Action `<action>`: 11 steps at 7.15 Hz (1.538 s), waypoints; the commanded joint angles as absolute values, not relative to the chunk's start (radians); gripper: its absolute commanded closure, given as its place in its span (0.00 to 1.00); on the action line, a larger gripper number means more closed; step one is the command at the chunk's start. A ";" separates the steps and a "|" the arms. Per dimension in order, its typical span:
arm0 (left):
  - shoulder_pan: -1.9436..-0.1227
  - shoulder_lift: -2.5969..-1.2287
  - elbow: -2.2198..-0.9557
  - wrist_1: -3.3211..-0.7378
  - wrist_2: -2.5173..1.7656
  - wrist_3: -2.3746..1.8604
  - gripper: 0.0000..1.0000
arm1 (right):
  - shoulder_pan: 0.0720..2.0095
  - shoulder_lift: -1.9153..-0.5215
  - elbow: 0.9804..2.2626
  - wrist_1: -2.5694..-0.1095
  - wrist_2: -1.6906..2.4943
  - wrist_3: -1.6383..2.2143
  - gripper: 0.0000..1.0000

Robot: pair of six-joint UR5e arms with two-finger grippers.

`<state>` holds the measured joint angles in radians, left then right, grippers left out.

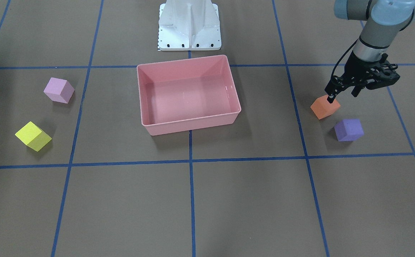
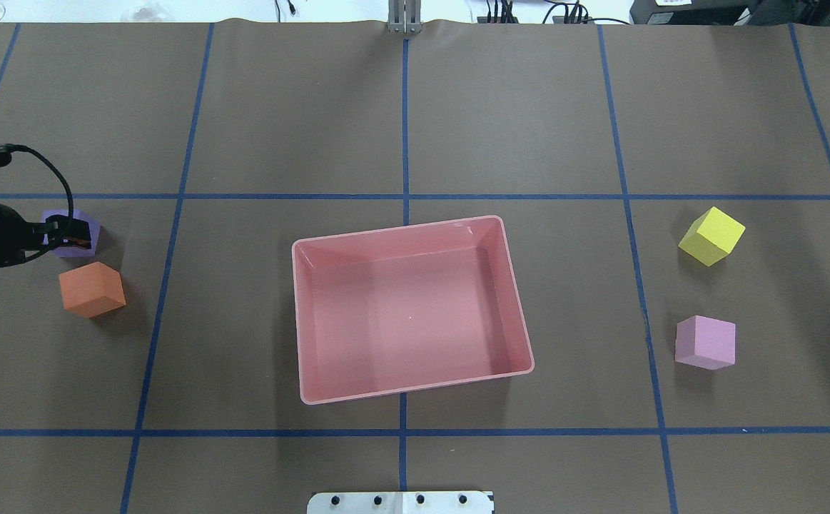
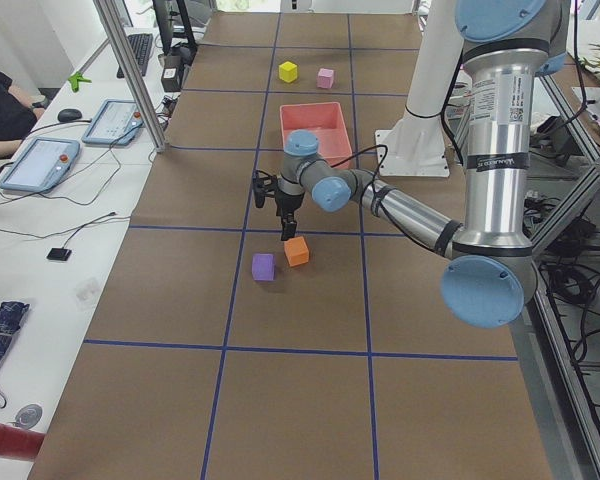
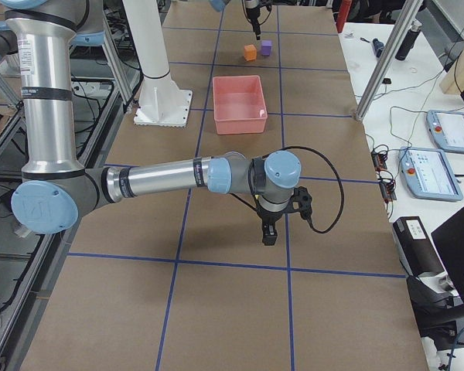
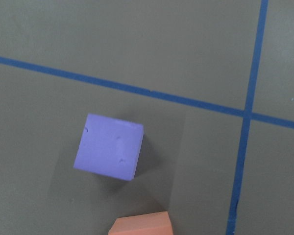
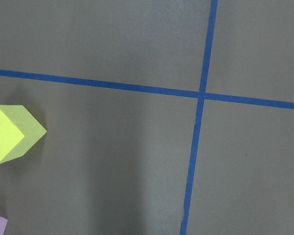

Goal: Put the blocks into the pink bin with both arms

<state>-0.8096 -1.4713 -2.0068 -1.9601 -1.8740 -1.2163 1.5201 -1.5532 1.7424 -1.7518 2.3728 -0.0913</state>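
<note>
The pink bin (image 1: 193, 127) (image 2: 415, 386) stands empty at the table's middle. My left gripper (image 1: 342, 97) (image 2: 76, 235) hovers open and empty above the orange block (image 1: 324, 109) (image 2: 92, 289) and the purple block (image 1: 349, 130) (image 2: 65, 215), which lie close together. The left wrist view shows the purple block (image 5: 108, 153) below, with the orange block (image 5: 142, 225) at its bottom edge. The yellow block (image 1: 33, 136) (image 6: 12, 133) and the pink-lilac block (image 1: 59, 90) (image 2: 704, 343) lie on the other side of the bin. My right gripper (image 4: 268, 236) shows only in the exterior right view; I cannot tell if it is open.
The white base pedestal (image 1: 189, 25) stands behind the bin. Blue tape lines cross the brown table cover. A side desk with tablets (image 3: 40, 160) and an upright metal post (image 3: 130, 70) run along a long table edge.
</note>
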 commanded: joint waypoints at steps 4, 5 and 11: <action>-0.692 -1.443 -1.955 -2.068 -1.761 -1.341 0.00 | 1.509 -1.549 1.744 -1.752 2.370 -0.089 0.00; -0.686 -1.460 -1.932 -2.068 -1.741 -1.341 0.00 | 1.509 -1.549 1.744 -1.752 2.370 -0.087 0.00; -0.644 -1.502 -1.841 -2.120 -1.741 -1.344 0.73 | 1.490 -1.548 1.759 -1.750 2.367 -0.087 0.00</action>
<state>-0.6454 -1.5016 -1.8405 -2.0959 -1.7311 -1.3420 1.5042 -1.5484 1.7496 -1.7515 2.3693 -0.0875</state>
